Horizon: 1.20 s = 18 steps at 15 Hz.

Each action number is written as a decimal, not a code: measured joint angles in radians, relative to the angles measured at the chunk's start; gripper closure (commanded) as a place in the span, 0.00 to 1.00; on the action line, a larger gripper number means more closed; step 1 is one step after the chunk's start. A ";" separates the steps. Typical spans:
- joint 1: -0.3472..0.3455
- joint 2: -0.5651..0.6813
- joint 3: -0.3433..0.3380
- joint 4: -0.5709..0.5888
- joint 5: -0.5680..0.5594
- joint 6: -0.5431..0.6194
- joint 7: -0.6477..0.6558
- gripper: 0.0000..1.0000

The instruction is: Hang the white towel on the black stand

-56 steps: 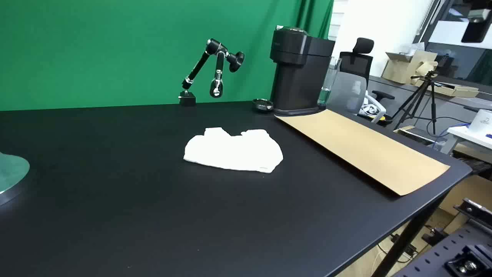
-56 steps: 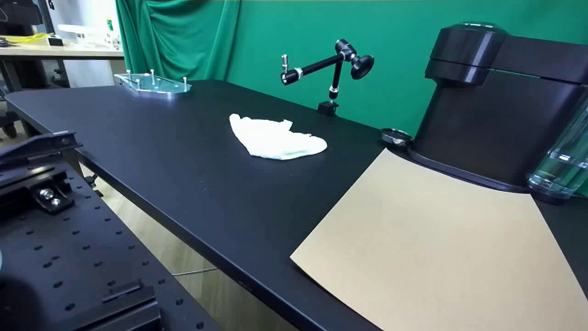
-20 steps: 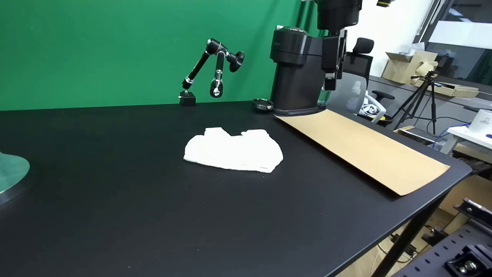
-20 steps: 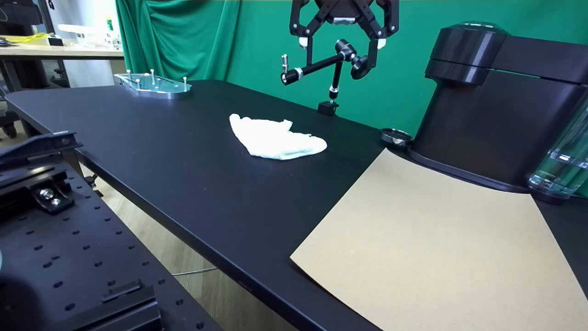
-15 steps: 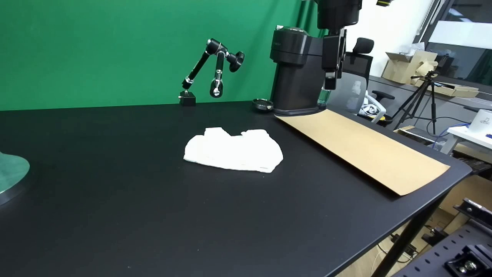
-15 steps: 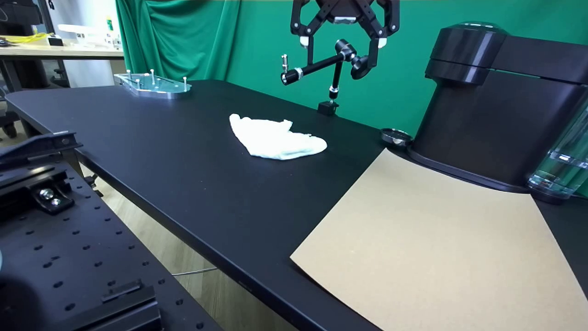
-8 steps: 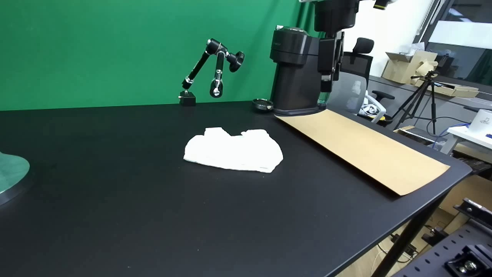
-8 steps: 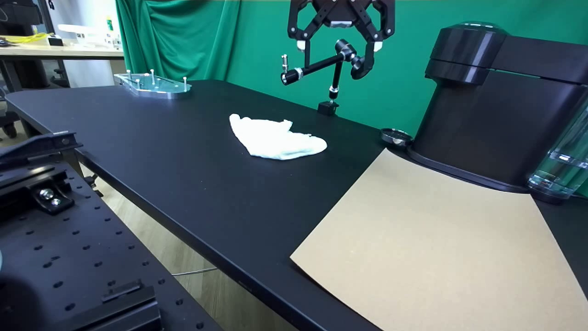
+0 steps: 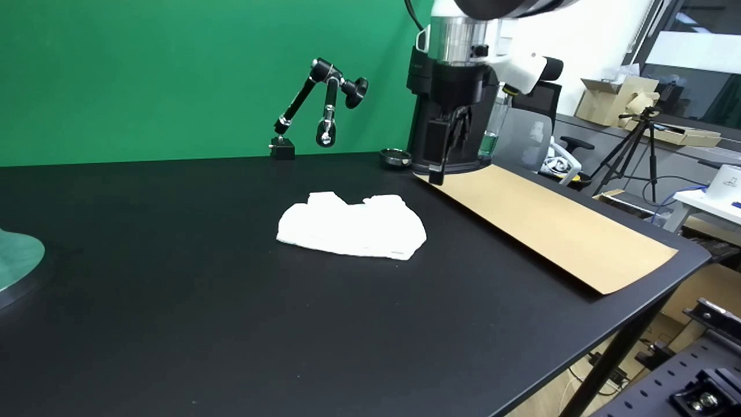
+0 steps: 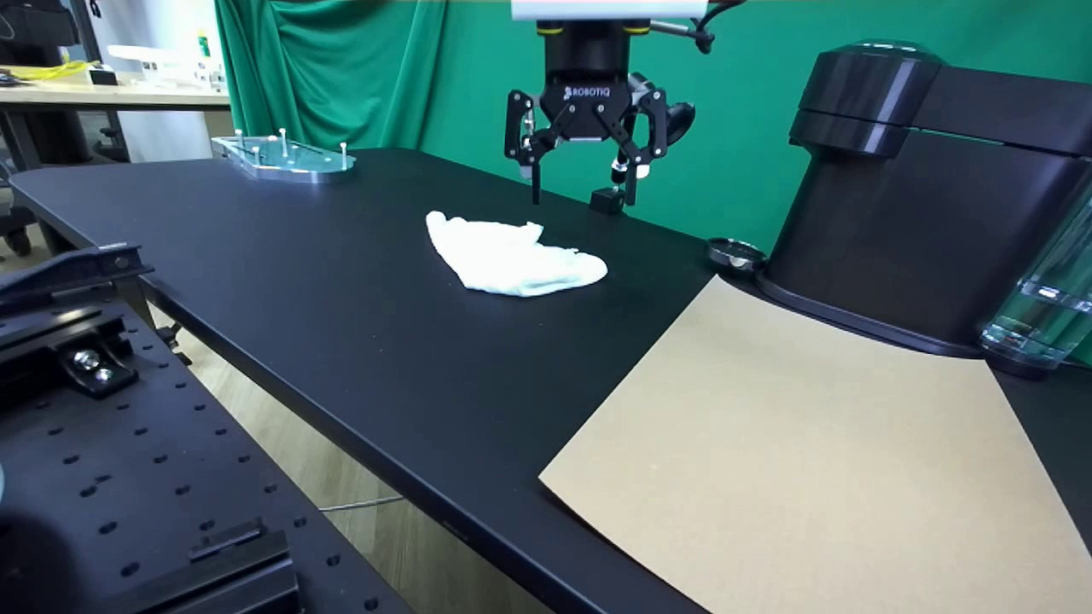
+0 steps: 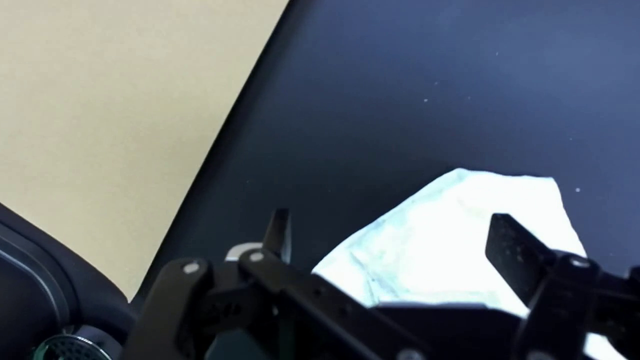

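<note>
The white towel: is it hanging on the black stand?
No, in both exterior views the white towel lies bunched on the table, apart from the black stand.

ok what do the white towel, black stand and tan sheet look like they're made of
White towel: soft, matte cloth, judging by its rumpled folds; fibre unclear.
Black stand: probably metal with a dark satin coating, given its silvery glints; some parts may be plastic.
Tan sheet: matte paper or thin card, since its edge is thin and bows slightly.
</note>
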<state>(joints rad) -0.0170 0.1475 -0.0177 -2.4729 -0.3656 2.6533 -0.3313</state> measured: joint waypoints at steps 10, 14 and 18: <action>0.106 0.164 -0.067 0.032 -0.126 0.196 0.254 0.41; 0.118 0.201 -0.071 0.041 -0.120 0.195 0.254 0.68; 0.119 0.228 -0.070 0.045 -0.098 0.194 0.252 0.94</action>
<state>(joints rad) 0.1020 0.3759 -0.0874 -2.4277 -0.4640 2.8477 -0.0794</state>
